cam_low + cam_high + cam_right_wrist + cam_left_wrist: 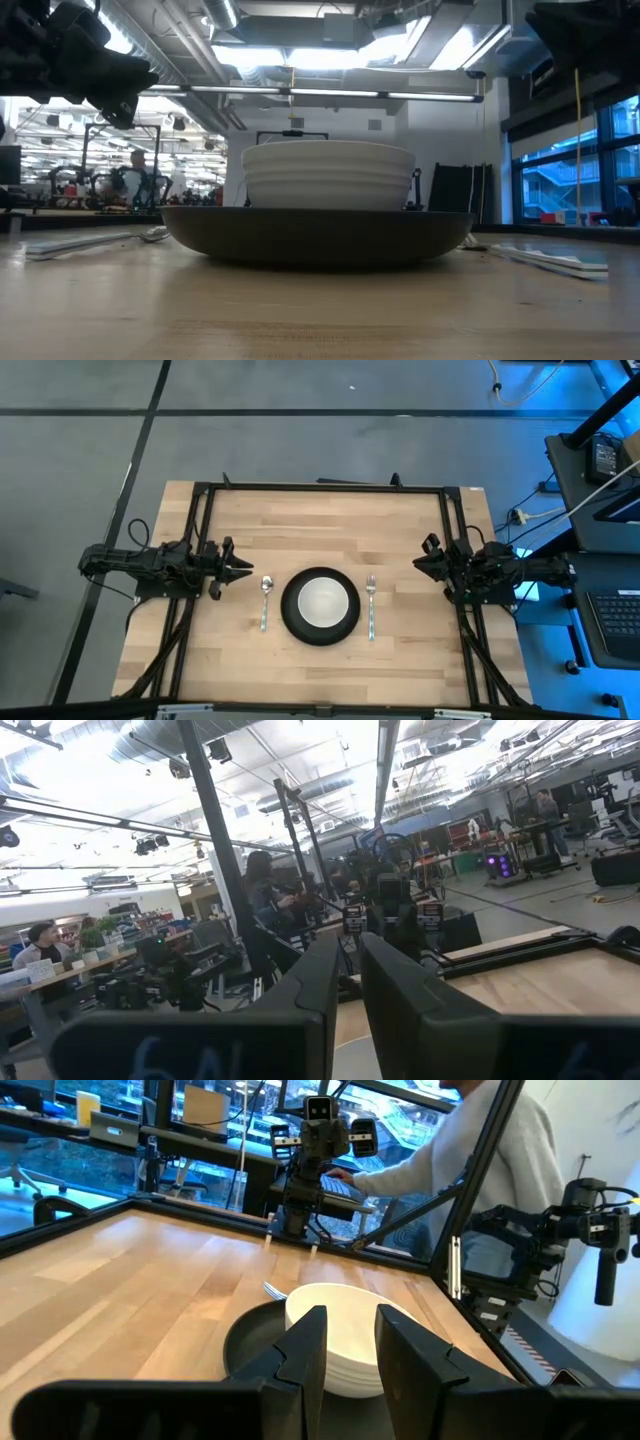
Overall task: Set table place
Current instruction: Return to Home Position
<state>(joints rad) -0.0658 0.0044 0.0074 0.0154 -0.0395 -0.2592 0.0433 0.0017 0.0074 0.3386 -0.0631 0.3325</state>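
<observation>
A dark round plate (320,606) lies on the pale wood table (330,520), with a white bowl (323,601) standing on it; both show in the low view as plate (318,232) and bowl (330,176). A spoon (265,601) lies flat left of the plate, a fork (371,605) right of it. My left gripper (246,571) hovers above the table's left side, beside the spoon's upper end, open on nothing; its wrist view shows its fingers (350,1350) over the bowl (345,1335). My right gripper (418,564) hovers at the right side, nearly shut.
A black metal frame (320,487) runs around the tabletop, its rails crossing the left and right sides. Bare wood lies along the far half (320,530) and the near strip. A person in a light top (470,1160) stands beyond the table's right edge.
</observation>
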